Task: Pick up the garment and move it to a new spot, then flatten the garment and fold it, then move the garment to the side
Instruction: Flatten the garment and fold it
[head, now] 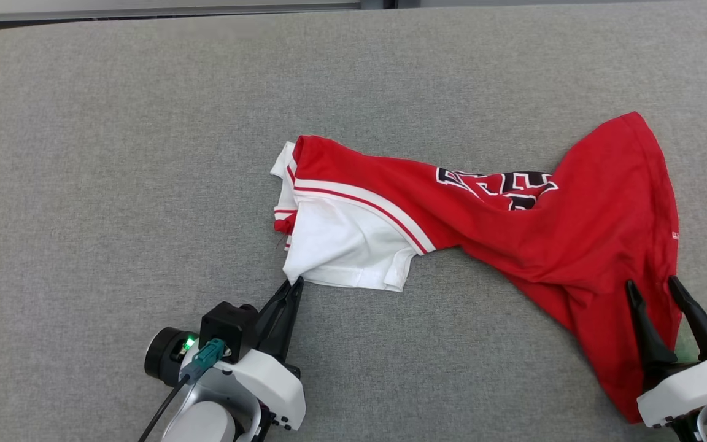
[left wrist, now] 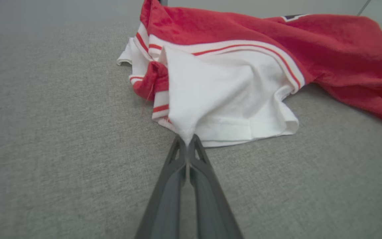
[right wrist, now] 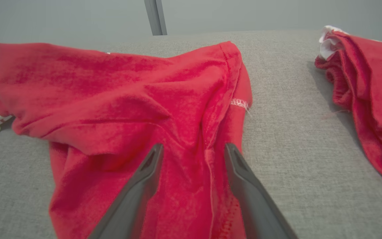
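My left gripper point(head: 297, 283) is clamped on a corner of the white sleeve point(head: 341, 245) of the garment point(head: 513, 233). The left wrist view shows that corner pinched to a peak between the closed fingers. My right gripper point(head: 651, 283) stands with fingers apart, straddling a red fold near the hem. The garment lies twisted across the grey table point(head: 114, 153), with the sleeve end to my left and the hem end to my right. The head view shows black-and-white lettering point(head: 498, 184) on the red body. The right wrist view shows a second red cloth point(right wrist: 370, 83) lying apart on the table, with white at its far end.
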